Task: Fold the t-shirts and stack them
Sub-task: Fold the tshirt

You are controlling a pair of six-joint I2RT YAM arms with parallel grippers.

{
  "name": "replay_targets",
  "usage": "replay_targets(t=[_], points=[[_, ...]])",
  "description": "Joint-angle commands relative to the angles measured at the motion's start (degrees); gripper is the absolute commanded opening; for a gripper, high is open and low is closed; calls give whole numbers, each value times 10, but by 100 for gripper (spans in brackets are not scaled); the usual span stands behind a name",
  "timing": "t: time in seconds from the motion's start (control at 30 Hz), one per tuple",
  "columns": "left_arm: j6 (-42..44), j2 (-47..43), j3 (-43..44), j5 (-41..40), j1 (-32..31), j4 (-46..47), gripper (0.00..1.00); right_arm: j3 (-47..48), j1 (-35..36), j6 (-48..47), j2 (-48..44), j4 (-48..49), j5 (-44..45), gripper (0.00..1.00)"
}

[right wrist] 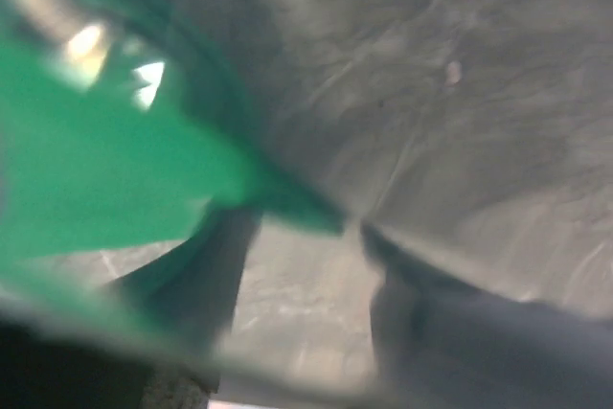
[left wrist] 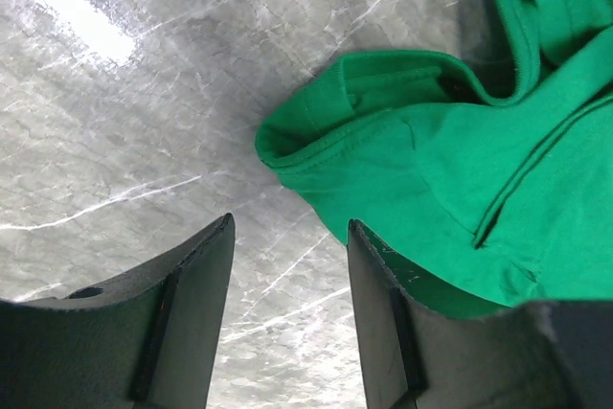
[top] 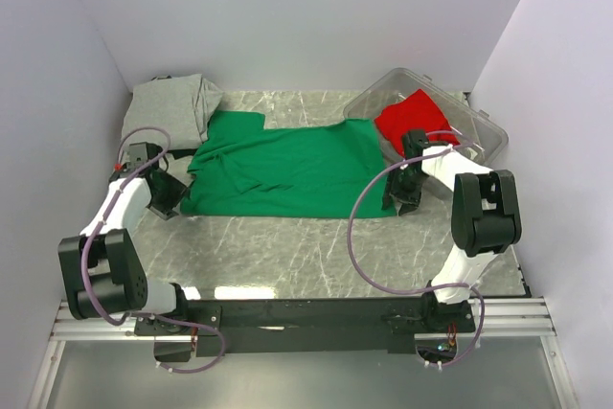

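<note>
A bright green t-shirt [top: 287, 170] lies spread and rumpled across the middle of the marble table [top: 287, 256]. A grey t-shirt [top: 172, 102] is heaped at the back left. A red t-shirt [top: 412, 117] sits in the clear bin [top: 484, 136] at the back right. My left gripper [top: 172, 200] is low at the green shirt's left lower corner. In the left wrist view it [left wrist: 290, 237] is open over bare marble, with the green hem [left wrist: 479, 160] just beyond its right finger. My right gripper [top: 400, 200] is at the shirt's right edge. The right wrist view is blurred: its jaws [right wrist: 311, 222] stand apart, with a green corner [right wrist: 96, 170] over the left finger's tip.
White walls close in the table on the left, back and right. The clear bin stands just behind the right arm's wrist. The right arm's cable loops over the near half of the marble top.
</note>
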Motion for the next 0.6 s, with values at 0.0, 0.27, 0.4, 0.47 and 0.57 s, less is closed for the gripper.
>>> replay_targets(t=[0.0, 0.27, 0.4, 0.47, 0.57], points=[[-15, -28, -2, 5, 2, 27, 56, -7, -7, -2, -16, 25, 33, 56], [-33, -49, -14, -25, 5, 17, 54, -30, -7, -2, -26, 43, 32, 32], [-49, -57, -29, -28, 8, 30, 52, -37, -6, -1, -27, 51, 28, 25], [-59, -54, -33, -25, 12, 41, 50, -36, -6, 0, -28, 50, 28, 18], [-71, -49, -45, -25, 15, 56, 47, -34, -7, 0, -30, 49, 31, 13]])
